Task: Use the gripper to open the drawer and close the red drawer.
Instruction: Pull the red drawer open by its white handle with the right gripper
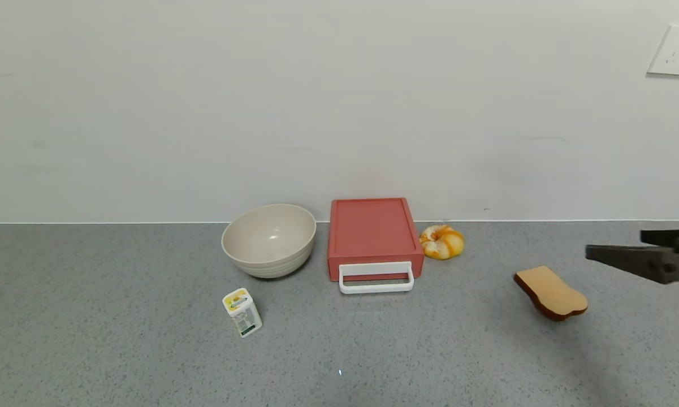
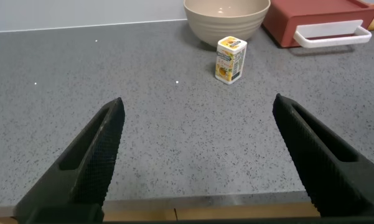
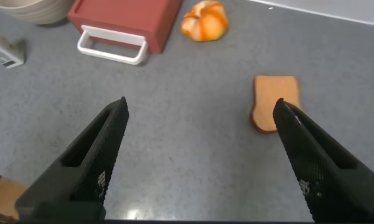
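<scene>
The flat salmon-red plastic drawer (image 1: 375, 237) sits mid-frame on the grey speckled worktop (image 1: 119, 350), closed, its white loop handle (image 1: 376, 277) facing the robot. The right tool (image 1: 644, 261), wide open and empty at the right edge, is nearer; the handle lies leftward of it. The left tool (image 2: 196, 155) is also open and empty.

The right gripper (image 1: 627, 254) enters the scene from the far right edge, raised above the counter, its dark fingers (image 1: 622, 259) pointing left toward the middle. Its own wrist view shows the jaws spread wide with nothing between them (image 3: 199, 155). The left gripper (image 2: 196, 155) hangs low at the near left, jaws likewise spread wide and empty.
</scene>
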You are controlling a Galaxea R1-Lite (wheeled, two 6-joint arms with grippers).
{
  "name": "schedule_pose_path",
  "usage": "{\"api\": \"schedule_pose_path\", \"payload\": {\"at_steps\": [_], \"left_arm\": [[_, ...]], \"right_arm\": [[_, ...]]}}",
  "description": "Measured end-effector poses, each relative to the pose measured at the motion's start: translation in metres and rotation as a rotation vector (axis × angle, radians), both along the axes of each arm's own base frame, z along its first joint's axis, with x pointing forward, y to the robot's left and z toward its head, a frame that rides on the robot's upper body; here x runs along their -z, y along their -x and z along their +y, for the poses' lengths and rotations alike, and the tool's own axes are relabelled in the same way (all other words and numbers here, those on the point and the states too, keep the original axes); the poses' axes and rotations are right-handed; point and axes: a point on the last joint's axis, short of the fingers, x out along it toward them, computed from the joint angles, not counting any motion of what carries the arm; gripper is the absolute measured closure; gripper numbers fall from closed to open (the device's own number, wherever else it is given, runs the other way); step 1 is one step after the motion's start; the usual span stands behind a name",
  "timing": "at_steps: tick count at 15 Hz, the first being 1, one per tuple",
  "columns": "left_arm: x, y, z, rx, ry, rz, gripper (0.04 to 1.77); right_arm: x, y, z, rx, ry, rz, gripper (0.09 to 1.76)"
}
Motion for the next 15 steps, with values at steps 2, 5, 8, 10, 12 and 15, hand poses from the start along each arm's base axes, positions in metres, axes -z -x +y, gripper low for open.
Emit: {"api": "schedule_pose_path", "payload": {"at_steps": [2, 5, 8, 10, 12, 15], "left_arm": [[0.000, 0.000, 0.000, 0.000, 0.000, 0.001, 0.09], [0.000, 0.000, 0.000, 0.000, 0.000, 0.001, 0.09], [0.000, 0.000, 0.000, 0.000, 0.000, 0.001, 0.09], [0.000, 0.000, 0.000, 0.000, 0.000, 0.000, 0.09], [0.000, 0.000, 0.000, 0.000, 0.000, 0.000, 0.09], [0.000, 0.000, 0.000, 0.000, 0.000, -0.002, 0.09]], "right_arm": [[0.000, -0.032, 0.019, -0.036, -0.022, 0.051, 0.14], [0.006, -0.070, 0.052, -0.081, -0.021, 0.116, 0.46], [0.015, -0.095, 0.079, -0.131, -0.003, 0.159, 0.87], [0.021, -0.112, 0.093, -0.174, 0.033, 0.176, 1.07], [0.027, -0.126, 0.105, -0.288, 0.117, 0.176, 1.71], [0.039, -0.147, 0.120, -0.469, 0.194, 0.191, 1.73]]}}
